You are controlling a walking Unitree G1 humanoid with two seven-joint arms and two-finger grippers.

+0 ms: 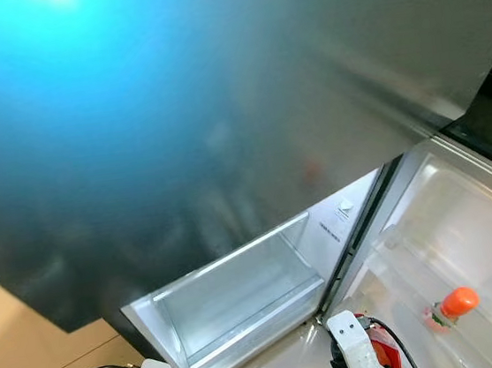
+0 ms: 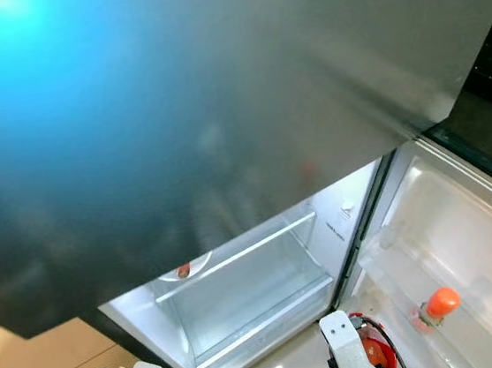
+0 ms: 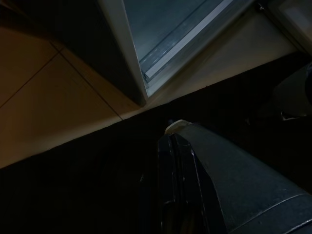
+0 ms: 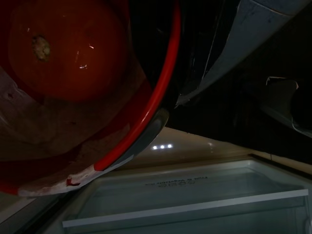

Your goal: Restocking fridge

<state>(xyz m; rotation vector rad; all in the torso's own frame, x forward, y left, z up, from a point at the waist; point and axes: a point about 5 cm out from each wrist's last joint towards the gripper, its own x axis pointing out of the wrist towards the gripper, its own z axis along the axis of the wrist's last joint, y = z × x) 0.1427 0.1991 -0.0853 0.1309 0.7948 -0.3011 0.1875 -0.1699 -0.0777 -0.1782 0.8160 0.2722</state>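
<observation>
The fridge (image 2: pixel 219 107) stands open, its door (image 2: pixel 466 239) swung to the right, and the head camera looks down past the dark front above at a lit, clear drawer (image 2: pixel 250 299) at the bottom. A bottle (image 2: pixel 434 307) with an orange cap already sits in a door rack, and something small and reddish lies on a plate (image 2: pixel 185 269) on the shelf above the drawer, so some stocking looks done. The right gripper (image 4: pixel 161 114), low in front of the drawer, carries a red bowl (image 4: pixel 146 122) with an orange fruit (image 4: pixel 68 48) inside; one grey finger presses the bowl's rim, so it appears clamped on the bowl. That bowl is not yet in the fridge. The left gripper (image 3: pixel 180 146) hangs by the fridge's lower left corner above the tiled floor (image 3: pixel 53 97); whether its fingers are open I cannot tell.
</observation>
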